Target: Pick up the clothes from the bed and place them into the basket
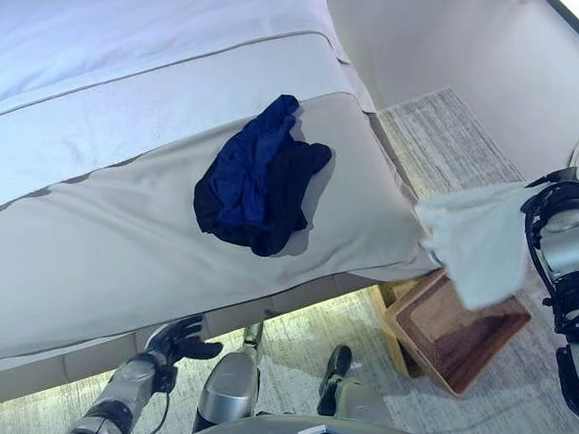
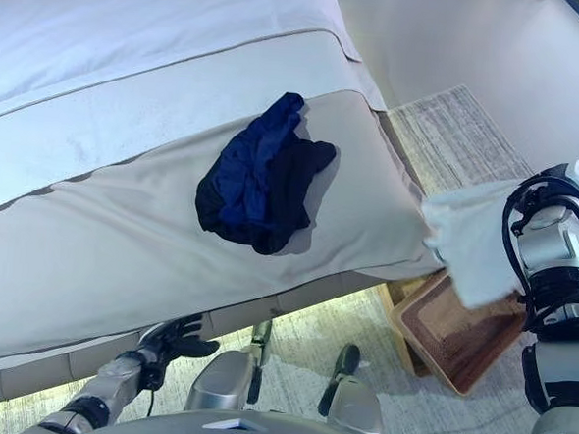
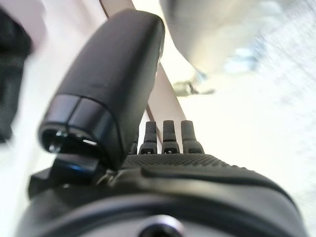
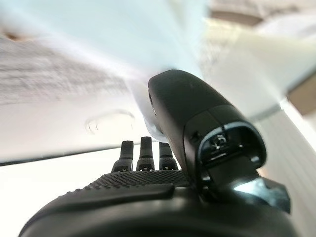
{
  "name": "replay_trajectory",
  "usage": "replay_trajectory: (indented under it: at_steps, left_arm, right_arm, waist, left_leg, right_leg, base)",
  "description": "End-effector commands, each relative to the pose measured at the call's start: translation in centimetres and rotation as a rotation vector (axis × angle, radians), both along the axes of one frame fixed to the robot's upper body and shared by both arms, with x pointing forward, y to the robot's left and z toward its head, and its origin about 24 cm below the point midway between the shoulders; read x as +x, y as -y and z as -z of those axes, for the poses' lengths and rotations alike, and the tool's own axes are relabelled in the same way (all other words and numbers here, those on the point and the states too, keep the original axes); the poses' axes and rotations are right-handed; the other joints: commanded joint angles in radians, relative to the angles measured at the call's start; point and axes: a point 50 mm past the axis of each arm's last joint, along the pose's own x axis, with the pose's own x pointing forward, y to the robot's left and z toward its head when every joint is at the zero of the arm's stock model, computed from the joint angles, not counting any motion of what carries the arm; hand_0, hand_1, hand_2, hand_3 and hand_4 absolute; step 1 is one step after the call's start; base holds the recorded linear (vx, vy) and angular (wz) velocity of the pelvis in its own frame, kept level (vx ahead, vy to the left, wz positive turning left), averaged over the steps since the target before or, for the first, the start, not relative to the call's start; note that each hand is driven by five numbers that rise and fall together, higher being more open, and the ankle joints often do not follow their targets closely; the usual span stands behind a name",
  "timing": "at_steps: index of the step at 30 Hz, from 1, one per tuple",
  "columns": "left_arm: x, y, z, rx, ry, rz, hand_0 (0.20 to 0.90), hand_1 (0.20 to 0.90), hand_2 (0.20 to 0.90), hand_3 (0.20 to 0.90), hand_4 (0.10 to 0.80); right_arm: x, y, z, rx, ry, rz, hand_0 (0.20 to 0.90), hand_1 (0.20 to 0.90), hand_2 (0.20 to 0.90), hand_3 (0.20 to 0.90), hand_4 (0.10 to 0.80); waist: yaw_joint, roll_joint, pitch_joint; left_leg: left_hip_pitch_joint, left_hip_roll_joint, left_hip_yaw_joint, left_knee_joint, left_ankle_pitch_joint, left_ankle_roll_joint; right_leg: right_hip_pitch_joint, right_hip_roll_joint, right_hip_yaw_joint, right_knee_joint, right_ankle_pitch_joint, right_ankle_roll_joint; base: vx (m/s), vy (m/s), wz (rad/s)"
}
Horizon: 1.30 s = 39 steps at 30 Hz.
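- A dark blue and black garment is seen lying crumpled on the beige cover of the bed, near the bed's foot corner, untouched by either hand.
- A pale, whitish cloth is held up in the air just past that same bed corner, hanging from the right arm's end.
- The cloth is positioned directly above the wooden basket, with its lower edge overlapping the basket's far rim in the head views; whether the cloth touches the basket cannot be told.
- The basket is set on the floor beside the bed's foot corner, partly on a grey rug, and its inside appears brown and woven.
- The right hand is shown in its own wrist view with the thumb raised and the fingers pointing into the pale cloth; in the head views the hand is seen at the cloth's right edge, clenched on the cloth.
- The left hand is seen low below the bed's near edge, well apart from the dark garment, with fingers loosely spread and nothing held.
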Motion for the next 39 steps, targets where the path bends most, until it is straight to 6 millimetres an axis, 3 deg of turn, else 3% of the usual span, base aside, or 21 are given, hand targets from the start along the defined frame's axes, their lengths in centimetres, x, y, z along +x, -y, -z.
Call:
replay_trajectory:
  at_steps: [1, 6, 12, 14, 17, 20, 22, 24, 27, 28, 29, 30, 31, 33, 34, 39]
  left_arm:
    - [-3.0, -2.0, 0.4, 0.058, -0.097, -0.016, 0.9, 0.9, 0.9, 0.9, 0.8]
    - [-5.0, -1.7, 1.0, 0.035, -0.142, -0.049, 0.9, 0.9, 0.9, 0.9, 0.8]
    - [-4.7, -0.7, 1.2, 0.005, -0.115, -0.006, 0.9, 0.9, 0.9, 0.9, 0.8]
    - [-3.7, -0.1, 1.1, -0.009, -0.072, 0.018, 0.9, 0.9, 0.9, 0.9, 0.8]
    - [-2.9, 0.4, 0.9, -0.005, -0.041, 0.05, 0.9, 0.9, 0.9, 0.9, 0.8]
    - [-2.8, 0.6, 0.9, 0.007, -0.04, 0.069, 0.9, 0.9, 0.9, 0.9, 0.8]
    - [-2.6, 0.6, 0.9, 0.012, -0.049, 0.077, 0.9, 0.9, 0.9, 0.9, 0.8]
    - [-2.6, 0.8, 1.0, 0.008, -0.057, 0.076, 0.9, 0.9, 0.9, 0.9, 0.8]
    - [-2.8, 1.4, 1.3, -0.002, -0.072, 0.084, 0.9, 0.9, 0.9, 0.9, 0.8]
    - [-2.8, 1.5, 1.3, -0.003, -0.074, 0.088, 0.9, 0.9, 0.9, 0.9, 0.8]
    - [-2.8, 1.7, 1.4, -0.005, -0.076, 0.093, 0.9, 0.9, 0.9, 0.9, 0.8]
    - [-2.7, 2.0, 1.4, -0.008, -0.076, 0.104, 0.9, 0.9, 0.9, 0.9, 0.8]
    - [-2.6, 2.2, 1.5, -0.01, -0.077, 0.118, 0.9, 0.9, 0.9, 0.9, 0.8]
    - [-1.9, 2.6, 1.4, -0.006, -0.059, 0.158, 0.9, 0.9, 0.9, 0.9, 0.8]
    - [-1.2, 2.6, 1.1, 0.001, -0.037, 0.171, 0.9, 0.9, 0.9, 0.9, 0.8]
    - [2.4, 2.6, -0.4, 0.004, 0.06, 0.233, 0.9, 0.9, 0.9, 0.9, 0.8]
  right_arm:
    - [-1.1, 1.0, -6.7, -0.289, 0.326, 0.132, 0.3, 0.3, 0.3, 0.2, 0.1]
    - [-3.2, 2.0, -7.1, -0.362, 0.401, 0.175, 0.3, 0.3, 0.3, 0.2, 0.1]
    - [-4.4, 2.1, -6.2, -0.338, 0.373, 0.15, 0.3, 0.3, 0.3, 0.2, 0.1]
    - [-4.7, 2.5, -4.0, -0.253, 0.264, 0.161, 0.3, 0.3, 0.3, 0.2, 0.1]
    - [-5.2, 2.5, -2.5, -0.2, 0.26, 0.164, 0.3, 0.3, 0.3, 0.2, 0.1]
    - [-5.4, 1.7, -2.7, -0.211, 0.342, 0.127, 0.3, 0.3, 0.3, 0.2, 0.1]
    - [-5.2, -0.2, -4.2, -0.287, 0.503, 0.062, 0.3, 0.3, 0.3, 0.2, 0.1]
    - [-5.1, -1.6, -4.5, -0.326, 0.577, 0.015, 0.3, 0.3, 0.3, 0.2, 0.1]
    - [-5.3, -3.1, -3.1, -0.311, 0.624, -0.066, 0.3, 0.3, 0.3, 0.2, 0.1]
    - [-5.2, -3.2, -2.7, -0.296, 0.621, -0.079, 0.349, 0.349, 0.349, 0.258, 0.158]
    - [-5.1, -3.4, -1.8, -0.272, 0.591, -0.097, 0.54, 0.54, 0.54, 0.48, 0.38]
    - [-4.8, -3.4, 0.0, -0.223, 0.521, -0.127, 0.54, 0.54, 0.54, 0.48, 0.38]
    - [-4.6, -3.4, 1.3, -0.148, 0.46, -0.155, 0.9, 0.9, 0.9, 0.9, 0.8]
    - [-3.3, -3.7, 4.5, -0.078, 0.303, -0.206, 0.9, 0.9, 0.9, 0.9, 0.8]
    - [-2.4, -3.7, 5.1, -0.065, 0.273, -0.206, 0.9, 0.9, 0.9, 0.9, 0.8]
    - [-1.5, -1.6, 6.4, -0.091, 0.088, -0.111, 0.9, 0.9, 0.9, 0.9, 0.8]
  waist:
    - [0.003, -0.025, -0.145]
    - [-0.009, -0.028, -0.175]
    - [-0.035, -0.038, -0.193]
    - [-0.05, -0.043, -0.197]
    - [-0.063, -0.048, -0.196]
    - [-0.081, -0.046, -0.193]
    - [-0.1, -0.034, -0.189]
    - [-0.112, -0.022, -0.187]
    - [-0.128, -0.003, -0.184]
    - [-0.13, 0.0, -0.183]
    - [-0.133, 0.003, -0.182]
    - [-0.134, 0.009, -0.179]
    - [-0.135, 0.011, -0.177]
    - [-0.131, 0.019, -0.156]
    - [-0.13, 0.023, -0.139]
    - [-0.124, 0.035, -0.085]
  left_leg:
    - [-0.01, -0.017, 0.047, 0.009, -0.115, 0.042]
    - [0.002, -0.016, 0.058, 0.0, -0.124, 0.043]
    - [0.012, -0.01, 0.08, 0.0, -0.133, 0.038]
    - [0.016, -0.006, 0.093, 0.0, -0.137, 0.035]
    - [0.022, 0.001, 0.104, 0.0, -0.142, 0.034]
    - [0.026, 0.005, 0.112, 0.0, -0.144, 0.033]
    - [0.027, 0.005, 0.117, 0.0, -0.144, 0.033]
    - [0.026, 0.004, 0.122, 0.0, -0.144, 0.032]
    - [0.022, -0.002, 0.128, 0.0, -0.144, 0.03]
    - [0.022, -0.002, 0.13, 0.0, -0.144, 0.029]
    - [0.022, -0.003, 0.133, 0.0, -0.144, 0.027]
    - [0.02, -0.005, 0.137, 0.0, -0.144, 0.024]
    - [0.019, -0.006, 0.14, 0.0, -0.145, 0.023]
    - [0.006, -0.006, 0.147, 0.0, -0.141, 0.017]
    - [-0.005, -0.004, 0.15, 0.0, -0.138, 0.016]
    - [-0.05, -0.006, 0.145, 0.0, -0.123, 0.014]
  right_leg:
    - [-0.021, -0.025, -0.023, 0.084, -0.059, 0.028]
    - [-0.004, -0.023, -0.02, 0.058, -0.056, 0.039]
    - [0.007, -0.016, -0.007, 0.04, -0.054, 0.04]
    - [0.009, -0.012, 0.001, 0.031, -0.052, 0.038]
    - [0.01, -0.006, 0.009, 0.024, -0.048, 0.035]
    - [0.008, -0.002, 0.022, 0.023, -0.049, 0.032]
    - [0.001, 0.002, 0.038, 0.026, -0.053, 0.027]
    - [-0.006, 0.003, 0.046, 0.028, -0.054, 0.027]
    - [-0.014, 0.003, 0.061, 0.016, -0.049, 0.029]
    - [-0.015, 0.003, 0.063, 0.012, -0.047, 0.029]
    - [-0.016, 0.002, 0.064, 0.006, -0.043, 0.03]
    - [-0.019, 0.002, 0.068, -0.008, -0.034, 0.033]
    - [-0.021, 0.002, 0.069, -0.017, -0.027, 0.035]
    - [-0.033, 0.002, 0.07, -0.05, -0.003, 0.035]
    - [-0.044, 0.003, 0.071, -0.059, 0.009, 0.034]
    - [-0.098, 0.004, 0.07, -0.048, 0.017, 0.027]
  base:
    - [0.029, 0.046, 0.11]
    - [0.04, -0.002, 0.06]
    - [0.014, -0.04, -0.04]
    - [-0.003, -0.066, -0.1]
    - [0.004, -0.104, -0.15]
    - [0.004, -0.089, -0.11]
    - [-0.008, -0.061, -0.22]
    - [-0.014, -0.042, -0.23]
    - [-0.012, -0.04, -0.19]
    - [-0.011, -0.048, -0.07]
    - [-0.015, -0.058, -0.13]
    - [-0.023, -0.076, -0.21]
    - [-0.053, -0.082, -0.2]
    - [-0.136, -0.096, -0.15]
    - [-0.171, -0.121, -0.12]
    - [-0.144, -0.098, -0.07]
